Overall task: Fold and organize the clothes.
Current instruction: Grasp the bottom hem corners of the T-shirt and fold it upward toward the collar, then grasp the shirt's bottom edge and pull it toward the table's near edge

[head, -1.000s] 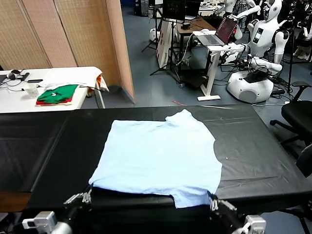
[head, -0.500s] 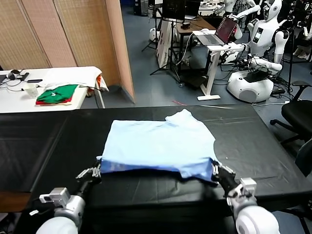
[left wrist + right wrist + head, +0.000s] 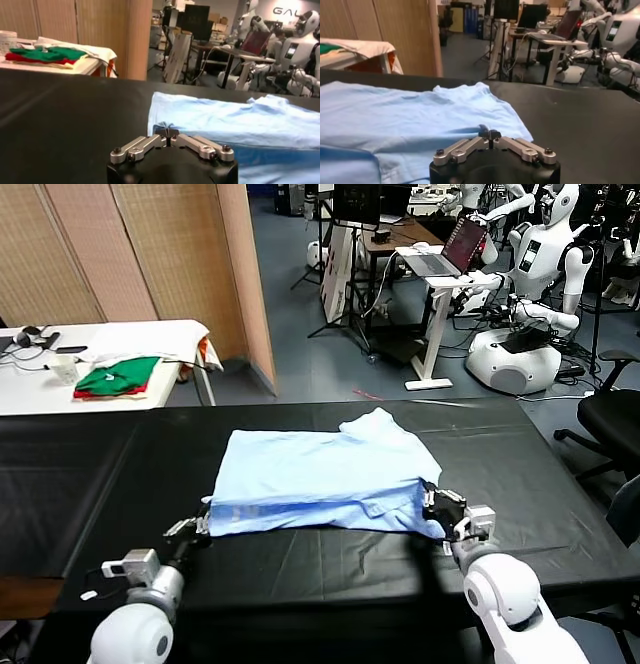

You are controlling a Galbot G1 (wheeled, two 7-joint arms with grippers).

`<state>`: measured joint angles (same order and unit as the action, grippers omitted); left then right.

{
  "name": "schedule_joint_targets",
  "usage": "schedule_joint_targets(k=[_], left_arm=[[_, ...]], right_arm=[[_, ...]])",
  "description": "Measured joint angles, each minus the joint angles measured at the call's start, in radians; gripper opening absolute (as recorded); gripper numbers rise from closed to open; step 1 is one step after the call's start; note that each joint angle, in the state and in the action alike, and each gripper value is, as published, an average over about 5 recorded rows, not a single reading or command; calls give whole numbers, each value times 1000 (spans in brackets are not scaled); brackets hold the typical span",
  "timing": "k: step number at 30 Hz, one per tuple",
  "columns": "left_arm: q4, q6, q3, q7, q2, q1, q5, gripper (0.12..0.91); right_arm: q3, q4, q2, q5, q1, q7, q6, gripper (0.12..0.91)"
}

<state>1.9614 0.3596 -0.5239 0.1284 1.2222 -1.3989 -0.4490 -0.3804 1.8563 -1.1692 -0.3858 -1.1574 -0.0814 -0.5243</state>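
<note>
Left gripper [image 3: 197, 527]: clenched on the hem corner of the T-shirt [image 3: 320, 474], at about 7 o'clock of the garment, low over the black worktop [image 3: 80, 474]
Right gripper [image 3: 437, 506]: clenched on the near sleeve, at about 5 o'clock of the garment, clear of the worktop
T-shirt position: middle of the worktop, collar toward 3 o'clock, near edge lifted and doubled over the body so the lifted side shows as a darker blue strip
Wrist views: a pinch of blue cloth shows between the closed fingertips of each gripper [image 3: 167, 131] [image 3: 489, 133]
Risk, uneven carry: the right corner sits farther toward 12 o'clock than the left, so the fold line may end up skewed if the two arms do not level out
Risk, slip: the fabric looks thin and soft and each hold is only a small pinch, so a corner could slide free and the flap would drop short of the far side edge
Risk, drag: a low carry could push the lower layer into wrinkles toward 12 o'clock
Change from earlier: both grippers and the held side have moved toward 12 o'clock, covering more of the body; a second ago the T-shirt lay nearly flat with its hem at the 9 o'clock edge
Background: green and red folded garments [image 3: 117, 377] on the white table at 10 o'clock, untouched
</note>
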Motion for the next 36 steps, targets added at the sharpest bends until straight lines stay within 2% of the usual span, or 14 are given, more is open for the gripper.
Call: schedule_joint_targets(k=[3,6,8,11,14,17,19,21,26,28,31,36], left_arm=[[-24,1,18,0,-7,24,11,148],[-34,3,29,0,-9,38,17,157],[-32,6,30,3,-9,37,15,194],[-18,14,24,8,-11,23,11,345],[8,23,14,6,-17,-2,10,534],[37,28,3,1,-25,-37,12,721],[50,31,-2,1,-27,-58,10,828],[56,33,-4,-2,-27,-73,6,885],[53,37,1,-16,-15,-90,1,905],[49,37,3,-17,-11,-93,2,885],[47,38,4,-18,-9,-98,2,813],[39,42,4,-15,-8,-99,3,648]], right_arm=[[-13,16,-3,-12,-15,11,-34,183],[-32,54,2,-30,-44,18,-78,329],[-49,90,9,-34,-73,21,-109,479],[-82,155,18,-34,-129,26,-136,686],[-119,214,23,-32,-192,32,-134,839],[-154,250,22,-36,-248,39,-119,897],[-174,261,21,-40,-278,44,-110,899],[-188,264,19,-42,-301,47,-102,875],[-204,261,13,-44,-331,51,-91,802],[-204,258,10,-44,-335,53,-90,786],[-200,253,6,-42,-334,55,-88,705],[-192,243,5,-38,-333,58,-85,422]])
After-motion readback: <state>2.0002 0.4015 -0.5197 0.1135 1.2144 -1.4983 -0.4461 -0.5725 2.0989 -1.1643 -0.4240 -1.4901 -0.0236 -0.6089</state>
